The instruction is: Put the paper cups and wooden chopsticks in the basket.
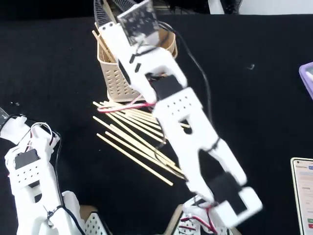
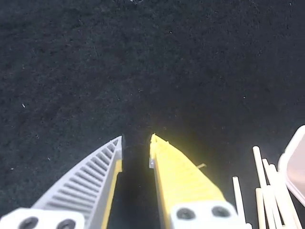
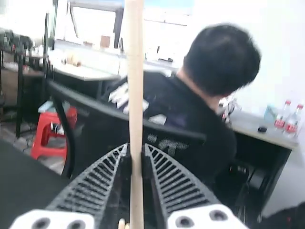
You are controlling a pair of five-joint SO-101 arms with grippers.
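A beige slotted basket (image 1: 116,78) stands at the back of the black table, with chopsticks (image 1: 100,43) sticking out of it. Several wooden chopsticks (image 1: 134,134) lie fanned out on the cloth in front of it. My right arm stretches up over them, and its gripper (image 1: 108,11) hangs above the basket's far side. In the right wrist view that gripper (image 3: 136,155) is shut on one upright chopstick (image 3: 135,71). My left gripper (image 2: 136,140) hovers low over bare cloth, slightly open with nothing in it, and loose chopsticks (image 2: 264,191) lie off to its side.
The left arm (image 1: 28,169) sits at the front left corner. A purple object (image 1: 307,73) pokes in at the right edge, and a white screen device (image 1: 303,193) lies at the front right. Red and black cables hang under the right arm.
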